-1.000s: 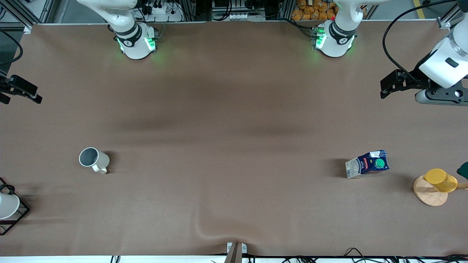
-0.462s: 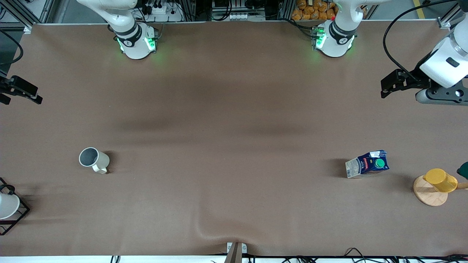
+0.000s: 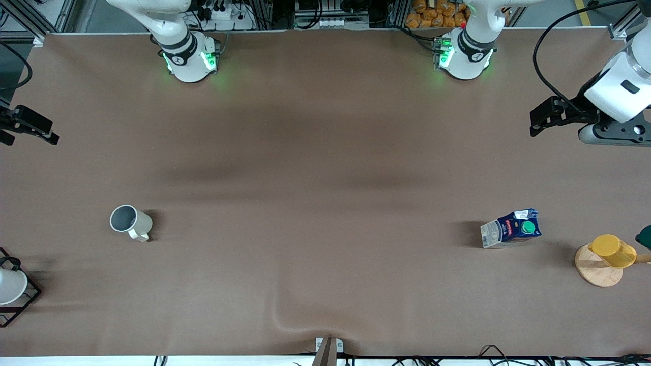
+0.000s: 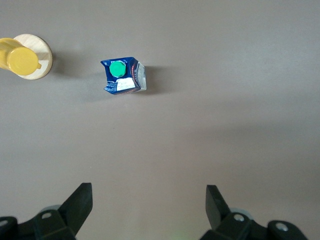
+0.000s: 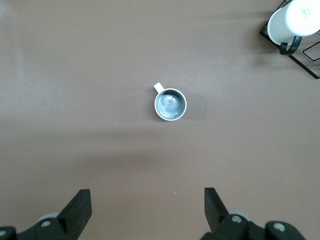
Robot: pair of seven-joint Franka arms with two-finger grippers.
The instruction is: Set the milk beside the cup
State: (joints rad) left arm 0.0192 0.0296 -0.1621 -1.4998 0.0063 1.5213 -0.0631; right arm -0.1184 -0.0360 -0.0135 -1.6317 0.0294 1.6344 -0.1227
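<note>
The milk (image 3: 511, 229) is a small dark blue carton with a green cap and stands on the table toward the left arm's end. It also shows in the left wrist view (image 4: 122, 75). The cup (image 3: 130, 222), an off-white mug with a grey inside, stands toward the right arm's end and shows in the right wrist view (image 5: 170, 104). My left gripper (image 3: 533, 122) (image 4: 149, 200) hangs open and empty in the air over bare table, apart from the milk. My right gripper (image 3: 30, 133) (image 5: 147, 202) hangs open and empty over bare table at its end, apart from the cup.
A yellow cup (image 3: 613, 250) on a wooden disc stand sits beside the milk at the left arm's end (image 4: 22, 57). A white cup (image 3: 10, 287) in a black wire rack sits at the right arm's end (image 5: 295, 20). A dark green thing (image 3: 645, 236) shows at the edge.
The left arm's wrist has not moved. The milk, the cup and the right arm have not moved.
</note>
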